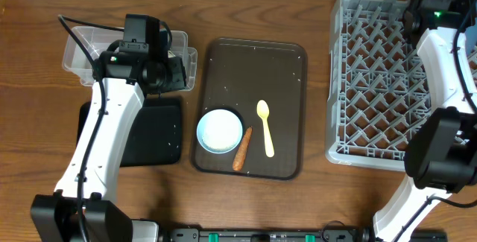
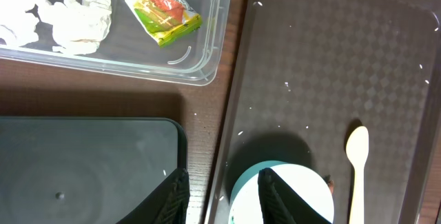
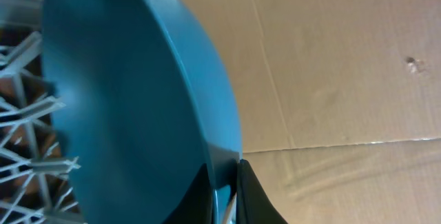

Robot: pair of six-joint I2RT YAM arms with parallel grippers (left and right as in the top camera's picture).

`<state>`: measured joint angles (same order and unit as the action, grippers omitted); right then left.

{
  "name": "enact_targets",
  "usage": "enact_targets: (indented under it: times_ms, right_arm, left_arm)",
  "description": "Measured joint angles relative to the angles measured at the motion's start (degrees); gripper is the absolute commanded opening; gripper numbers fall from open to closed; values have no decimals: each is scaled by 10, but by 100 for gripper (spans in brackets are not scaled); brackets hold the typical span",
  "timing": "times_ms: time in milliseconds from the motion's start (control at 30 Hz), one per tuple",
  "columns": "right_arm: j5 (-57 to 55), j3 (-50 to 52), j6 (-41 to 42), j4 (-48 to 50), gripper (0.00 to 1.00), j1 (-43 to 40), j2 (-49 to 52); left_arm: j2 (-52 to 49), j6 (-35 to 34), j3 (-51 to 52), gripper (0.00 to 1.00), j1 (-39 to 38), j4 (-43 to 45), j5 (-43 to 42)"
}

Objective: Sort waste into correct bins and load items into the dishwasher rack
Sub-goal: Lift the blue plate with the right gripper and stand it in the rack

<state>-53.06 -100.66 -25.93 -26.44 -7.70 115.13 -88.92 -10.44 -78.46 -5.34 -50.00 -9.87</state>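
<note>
Right gripper [image 3: 224,182] pinched tight (left gripper [image 2: 224,182] spread)

I am holding the left gripper [image 1: 173,72] over the right end of the clear tub [image 1: 74,52]. The black tray [image 1: 160,138] is lying just nearer the arm's base than the gripper. To the gripper's right, the brown serving tray [image 1: 287,63] is carrying a white bowl [image 1: 220,130] with a light-blue rim, a carrot [image 1: 242,150] just beside the bowl, and a pale yellow spoon [image 1: 265,129]. Well beyond these, the grey rack [image 1: 373,78] is sitting under my right arm [image 1: 440,56].
</note>
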Motion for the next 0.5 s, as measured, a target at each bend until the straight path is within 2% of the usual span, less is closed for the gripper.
enact_targets:
  times_ms: [67,233,333,500]
  right_arm:
    - [7,-6,6,-10,12,0,0]
    - [37,-9,31,-47,54,1,0]
    - [53,-9,52,-69,71,1,0]
    - [82,-8,98,-96,92,1,-1]
  left_arm:
    - [0,0,0,36,0,-1,0]
    - [0,0,0,36,0,-2,0]
    - [0,0,0,36,0,-1,0]
    - [0,0,0,36,0,-2,0]
